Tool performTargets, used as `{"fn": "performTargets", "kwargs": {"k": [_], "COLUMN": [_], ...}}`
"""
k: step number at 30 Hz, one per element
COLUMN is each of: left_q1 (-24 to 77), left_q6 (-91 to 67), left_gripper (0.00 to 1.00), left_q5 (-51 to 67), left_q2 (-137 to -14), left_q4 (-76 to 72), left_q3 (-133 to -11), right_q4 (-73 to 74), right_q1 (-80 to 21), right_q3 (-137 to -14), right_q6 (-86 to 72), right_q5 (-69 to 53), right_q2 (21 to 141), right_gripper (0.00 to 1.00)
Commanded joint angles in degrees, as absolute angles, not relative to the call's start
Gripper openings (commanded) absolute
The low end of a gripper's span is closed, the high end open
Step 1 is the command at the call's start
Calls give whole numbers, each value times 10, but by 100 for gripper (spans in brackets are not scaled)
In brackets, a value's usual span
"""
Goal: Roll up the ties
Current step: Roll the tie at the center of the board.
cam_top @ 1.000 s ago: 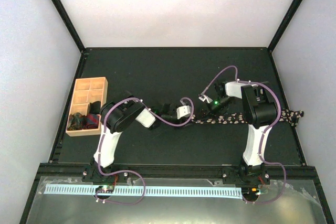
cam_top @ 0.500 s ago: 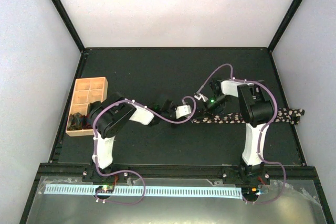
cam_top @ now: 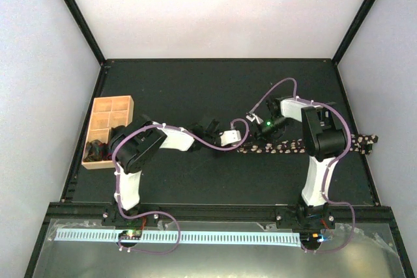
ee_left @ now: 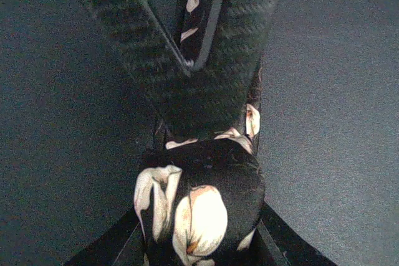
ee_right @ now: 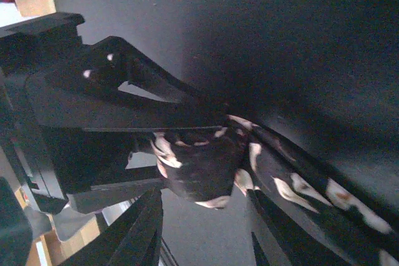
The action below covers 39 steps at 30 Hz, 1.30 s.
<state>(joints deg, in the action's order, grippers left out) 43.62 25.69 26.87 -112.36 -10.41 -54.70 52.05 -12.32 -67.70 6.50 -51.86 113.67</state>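
Note:
The tie (cam_top: 306,145), dark with pale speckles, lies flat on the black table, running right to its tip (cam_top: 371,139). Its left end is wound into a small roll (ee_left: 218,185). My left gripper (ee_left: 202,216) is shut on that roll, one finger on each side. My right gripper (ee_right: 204,194) faces it from the right, its fingertips open at the roll's edge (ee_right: 199,163). Its carbon fingers (ee_left: 237,42) cross above the roll in the left wrist view. From above, the left gripper (cam_top: 244,140) and right gripper (cam_top: 258,135) meet and hide the roll.
A tan wooden tray (cam_top: 109,131) stands at the left edge, with rolled dark fabric in its near compartments (cam_top: 104,151). Purple cables (cam_top: 215,148) loop off both wrists. Black frame posts and pale walls close in the table.
The left arm has stretched further right. The right wrist drew left, then came back right. Both grippers stay together at the tie's rolled end, and the tie's right tip has shifted slightly.

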Motion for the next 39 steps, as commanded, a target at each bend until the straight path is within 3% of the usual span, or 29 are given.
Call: {"fn": "performTargets", "kwargs": {"k": [1,12,16,20,24,26,31,39], "left_q1": [441,446,447,445,429,421,416,422], "left_q6": [267,264,262,247,209,191,168,134], "left_gripper": [33,34,35,41,63,69,73,71], "left_q5": [230,229,229,227,268,299,341,363], "left_q2": [-1128,-1134,-1135,-1133,-1112,-1099,-1118,-1210], "left_q4": [-22,-19,-18,-23,-90,-156,-309,-442], "left_q3": [-543,-546,-549,-551,-524,-487,-434,-461], "right_q4": [499,475,473,485,476,469,467,471], "right_q1": [-142,-160,-162,-162,-161,-160,-156,-156], "right_q3": [-677,-678,-679,-673,-654,-647,-642,-650], "right_q6": [45,28,33,51,53,54,49,42], "right_q5": [-555,-523,-517,-490,-451,-424,-380,-335], "right_q2": [1150,1172,1172,1172,1170,1169,1172,1183], "right_gripper": [35,27,2,1,2,2,2,2]}}
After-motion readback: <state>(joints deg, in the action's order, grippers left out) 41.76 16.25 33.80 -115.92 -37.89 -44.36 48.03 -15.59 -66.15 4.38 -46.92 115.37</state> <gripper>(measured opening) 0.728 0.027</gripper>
